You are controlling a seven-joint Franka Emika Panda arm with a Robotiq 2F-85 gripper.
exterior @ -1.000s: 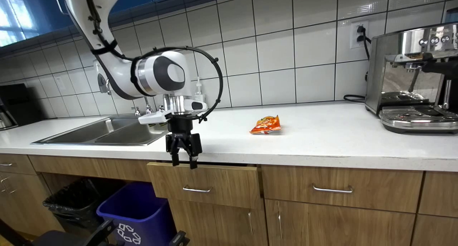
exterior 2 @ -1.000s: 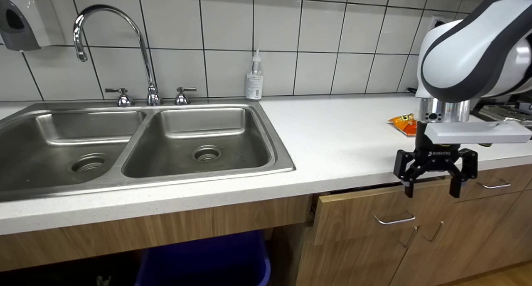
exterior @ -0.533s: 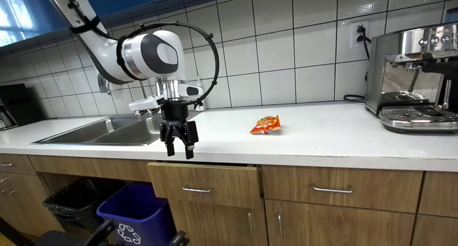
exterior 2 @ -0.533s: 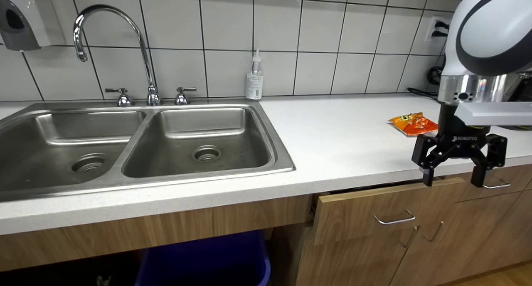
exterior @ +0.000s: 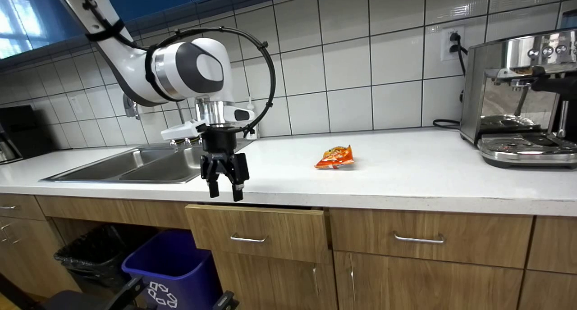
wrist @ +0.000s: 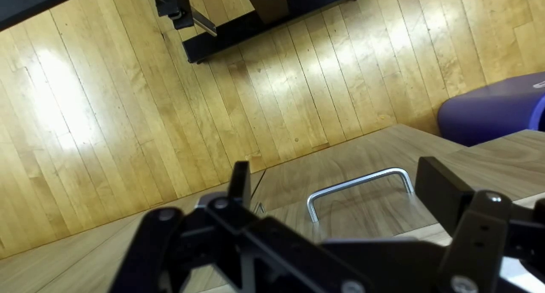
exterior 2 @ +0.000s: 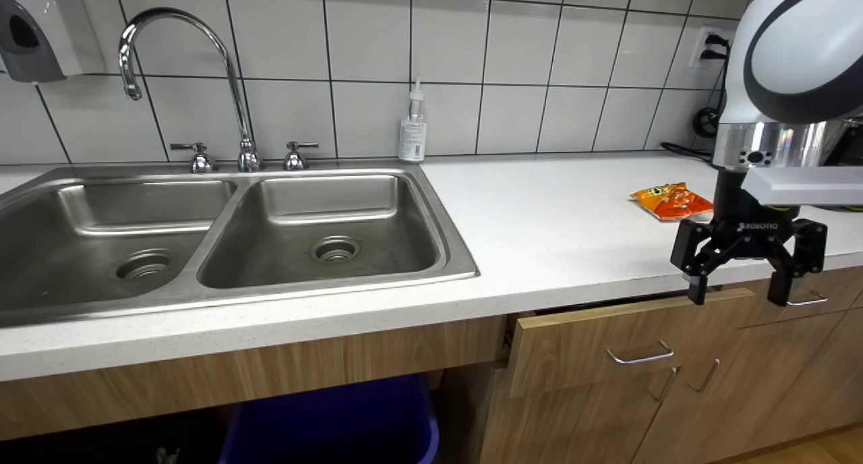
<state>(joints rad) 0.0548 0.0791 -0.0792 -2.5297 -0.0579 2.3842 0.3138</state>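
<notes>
Gripper higher vs 1 sec ago, released, jaws wide; nearby drawer ajar as b4, facing outward; handle horiz., long axis parallel w/ c'top edge.

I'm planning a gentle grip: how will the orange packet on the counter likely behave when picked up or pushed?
The orange packet looks crinkled, so it would probably flex rather than stay stiff. Lying low on the flat counter, it seems more apt to slide than roll.
</notes>
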